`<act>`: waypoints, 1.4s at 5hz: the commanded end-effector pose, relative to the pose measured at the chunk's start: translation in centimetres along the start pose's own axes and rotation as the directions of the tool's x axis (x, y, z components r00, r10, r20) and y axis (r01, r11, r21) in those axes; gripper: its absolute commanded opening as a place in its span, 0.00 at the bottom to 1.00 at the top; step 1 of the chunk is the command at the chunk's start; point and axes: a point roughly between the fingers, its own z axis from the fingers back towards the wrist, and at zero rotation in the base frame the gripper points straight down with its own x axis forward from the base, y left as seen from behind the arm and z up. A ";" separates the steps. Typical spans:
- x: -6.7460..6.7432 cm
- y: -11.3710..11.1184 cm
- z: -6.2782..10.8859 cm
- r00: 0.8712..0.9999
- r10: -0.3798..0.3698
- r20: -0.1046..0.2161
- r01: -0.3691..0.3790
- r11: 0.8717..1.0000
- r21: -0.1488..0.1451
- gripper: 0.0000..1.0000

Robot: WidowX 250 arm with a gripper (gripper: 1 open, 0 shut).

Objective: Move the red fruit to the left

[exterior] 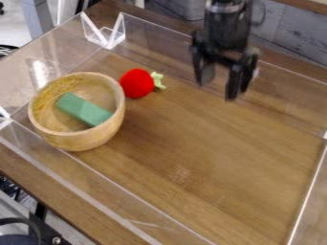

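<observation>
The red fruit (140,82), small, round and bright red with a green leafy stem on its right side, lies on the wooden table just right of the wooden bowl (76,112). My gripper (224,79) hangs above the table to the right of the fruit and clear of it. Its dark fingers (240,81) point down and stand apart with nothing between them, so it is open.
A green rectangular block (84,110) lies inside the bowl. A clear plastic wall (102,33) rings the wooden table surface (217,153) on all sides. A grey wall runs along the back.
</observation>
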 end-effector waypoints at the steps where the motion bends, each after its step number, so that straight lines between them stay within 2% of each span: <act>1: -0.7 0.5 2.2 0.996 0.041 0.079 -0.043 0.999 0.023 1.00; 2: -1.7 0.5 2.6 0.996 -0.042 0.074 0.039 0.998 0.039 1.00; 4: -2.6 -2.1 3.4 0.997 -0.065 0.049 0.062 0.996 0.058 1.00; 6: -2.7 -5.0 4.0 0.999 0.008 0.053 -0.012 0.997 0.071 1.00; 7: -1.9 -7.1 3.9 0.997 0.052 0.056 -0.056 0.995 0.080 1.00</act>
